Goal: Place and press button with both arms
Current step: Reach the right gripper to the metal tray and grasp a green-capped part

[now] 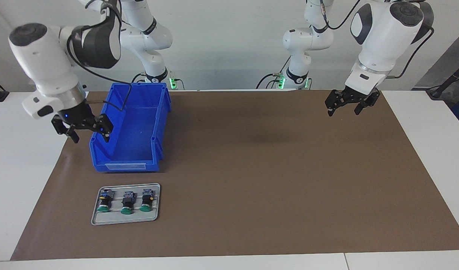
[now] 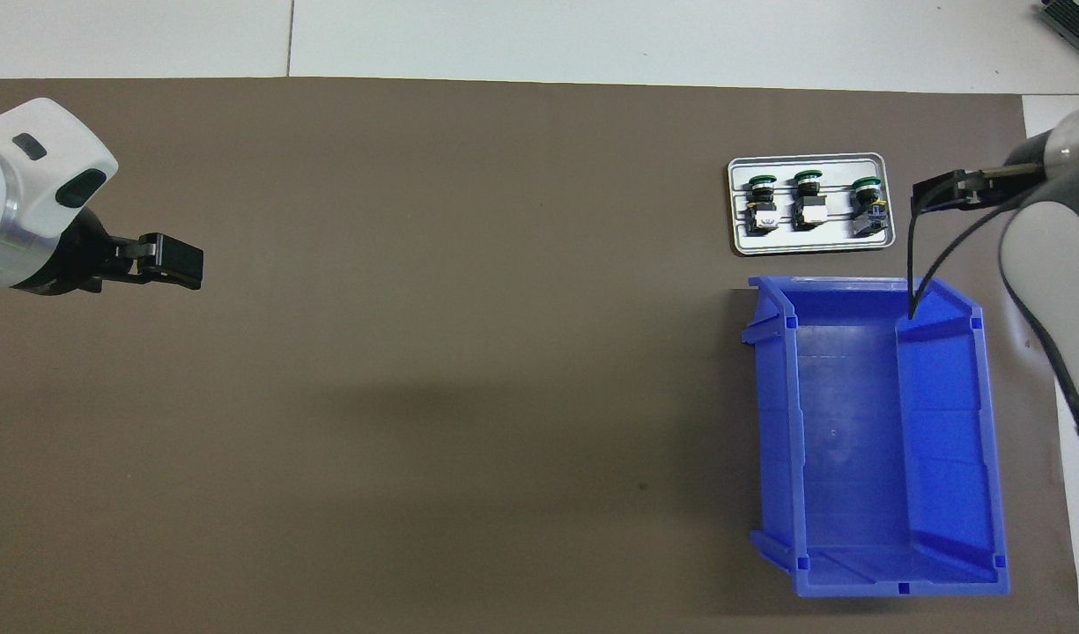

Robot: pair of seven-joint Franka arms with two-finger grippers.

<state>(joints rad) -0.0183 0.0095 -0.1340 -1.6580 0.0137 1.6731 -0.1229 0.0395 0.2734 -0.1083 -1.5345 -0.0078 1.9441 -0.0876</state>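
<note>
Lying capped ends away from the robots on the tray (image 1: 154, 217), the buttons (image 1: 126, 202) sit nearest the empty, open right claw (image 1: 85, 129), well apart from the open left claw (image 1: 345, 107).

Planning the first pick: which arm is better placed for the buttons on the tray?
Right. Its claw hangs by the blue bin, at the tray's end; left claw is over the other end.

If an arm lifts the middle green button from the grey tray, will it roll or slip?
The middle button lies on its side in the grey tray, cap away from the robots. Its round cap would probably let it roll once nudged. The blocky body looks easier to pinch. It seems small and light, so likely to shift.
</note>
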